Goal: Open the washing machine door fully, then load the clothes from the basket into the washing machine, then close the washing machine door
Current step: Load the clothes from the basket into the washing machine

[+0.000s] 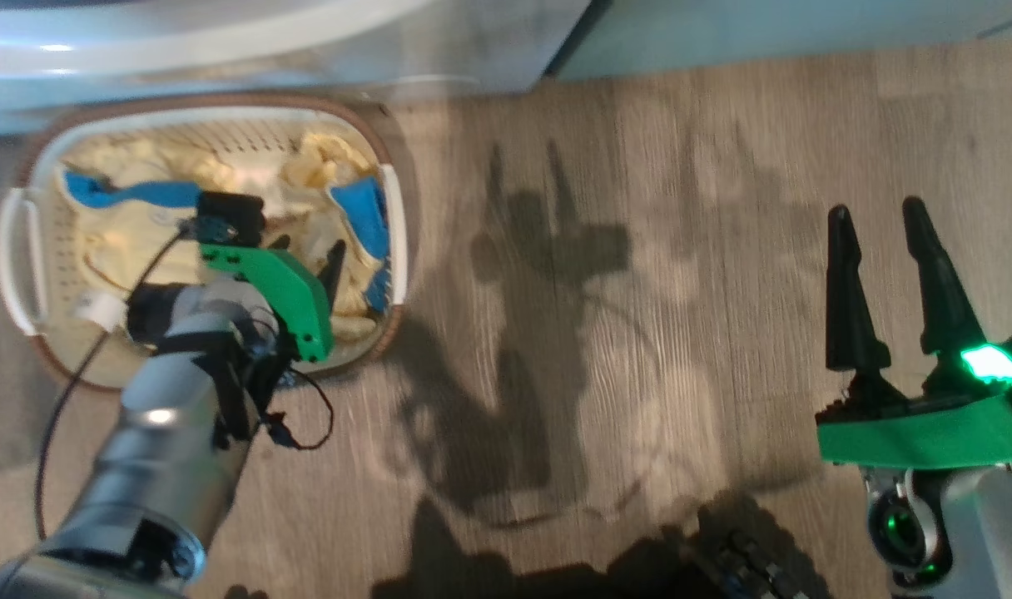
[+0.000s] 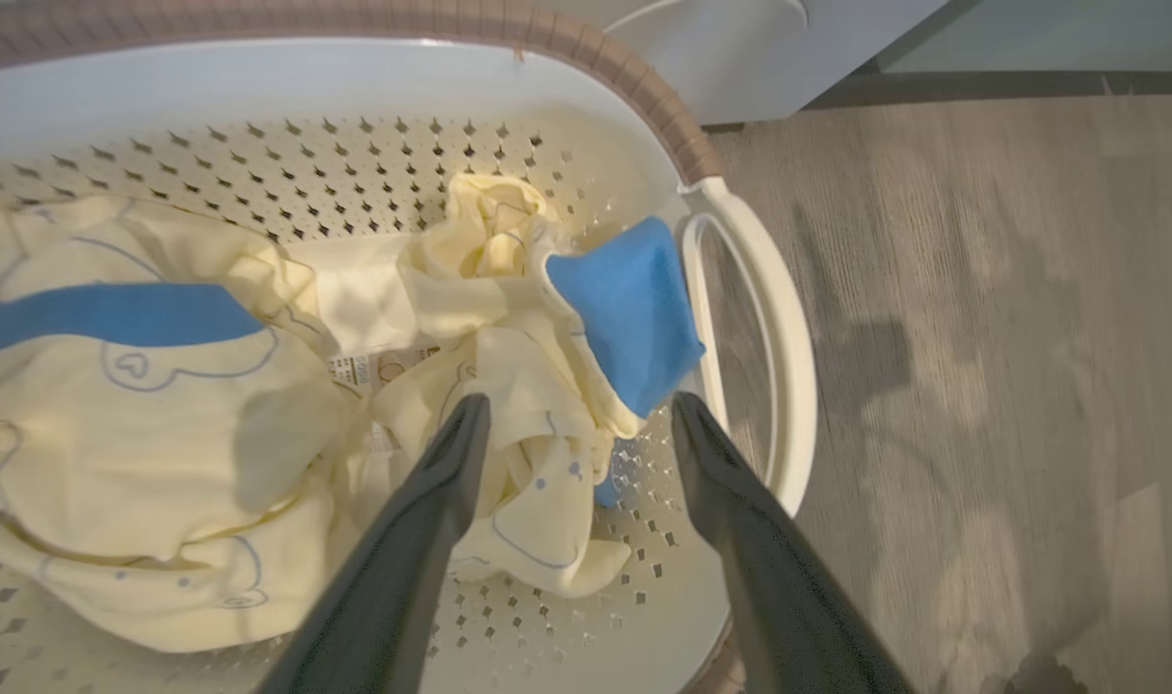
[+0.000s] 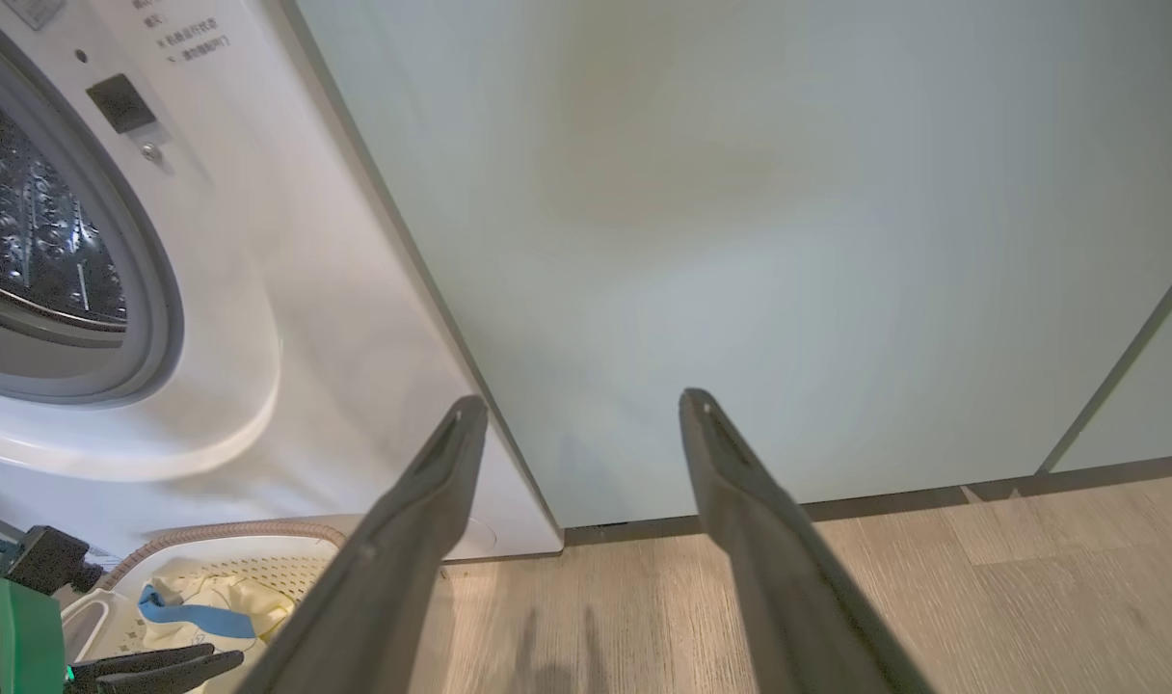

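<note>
Step in hand, by my read: grabbing clothes out of the basket. My left end effector (image 2: pixel 581 405) is spread wide and empty. Its tips sit either side of a yellow fold of the clothes (image 2: pixel 162 434), just under a blue patch (image 2: pixel 629 308), at the basket (image 2: pixel 355 154) end by the white handle (image 2: pixel 788 386). The basket sits on the floor (image 1: pixel 722 125), close against the washing machine (image 3: pixel 258 241) front. I'd push deeper before closing (thin cloth slips), then pinch the bunched fold, not the perforated wall. Right end effector (image 1: pixel 876 210) is spread wide, empty, over bare floor.
</note>
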Robot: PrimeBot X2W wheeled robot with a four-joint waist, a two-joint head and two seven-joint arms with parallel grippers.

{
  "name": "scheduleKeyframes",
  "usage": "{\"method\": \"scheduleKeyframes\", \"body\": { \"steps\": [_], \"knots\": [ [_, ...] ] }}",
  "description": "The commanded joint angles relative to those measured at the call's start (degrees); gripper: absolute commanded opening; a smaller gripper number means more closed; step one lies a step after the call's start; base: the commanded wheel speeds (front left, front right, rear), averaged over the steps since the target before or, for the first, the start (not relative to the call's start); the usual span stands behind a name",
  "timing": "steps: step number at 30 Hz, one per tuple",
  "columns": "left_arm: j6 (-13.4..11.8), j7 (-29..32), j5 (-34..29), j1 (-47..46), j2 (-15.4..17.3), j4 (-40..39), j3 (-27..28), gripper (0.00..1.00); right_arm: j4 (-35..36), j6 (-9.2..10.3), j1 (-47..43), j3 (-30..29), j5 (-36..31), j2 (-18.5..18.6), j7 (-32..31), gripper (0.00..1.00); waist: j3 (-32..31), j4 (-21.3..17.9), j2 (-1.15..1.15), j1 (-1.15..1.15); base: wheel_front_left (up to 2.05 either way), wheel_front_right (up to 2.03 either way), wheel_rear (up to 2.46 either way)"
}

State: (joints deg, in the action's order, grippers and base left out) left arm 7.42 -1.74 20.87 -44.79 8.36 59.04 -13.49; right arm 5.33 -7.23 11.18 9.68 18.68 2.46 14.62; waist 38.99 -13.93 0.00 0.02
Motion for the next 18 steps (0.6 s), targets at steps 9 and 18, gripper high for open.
{"method": "scheduleKeyframes", "body": {
  "steps": [9, 18],
  "knots": [
    [0.06, 1.74, 4.7, -4.42, 6.1, 2.65, -2.01, 1.0, 3.01, -0.25, 2.0, 2.27, 2.4, 0.42, 0.38, 1.0, 8.92, -3.75, 0.0, -0.02, 0.0, 0.0, 0.0],
    [0.06, 4.56, 7.67, -7.99, 9.43, 5.58, -4.82, 1.0, 3.36, -0.25, 2.9, 3.2, 4.29, 0.42, 0.38, 1.0, 12.61, -6.45, 0.0, -0.02, 0.0, 0.0, 0.0]
  ]
}}
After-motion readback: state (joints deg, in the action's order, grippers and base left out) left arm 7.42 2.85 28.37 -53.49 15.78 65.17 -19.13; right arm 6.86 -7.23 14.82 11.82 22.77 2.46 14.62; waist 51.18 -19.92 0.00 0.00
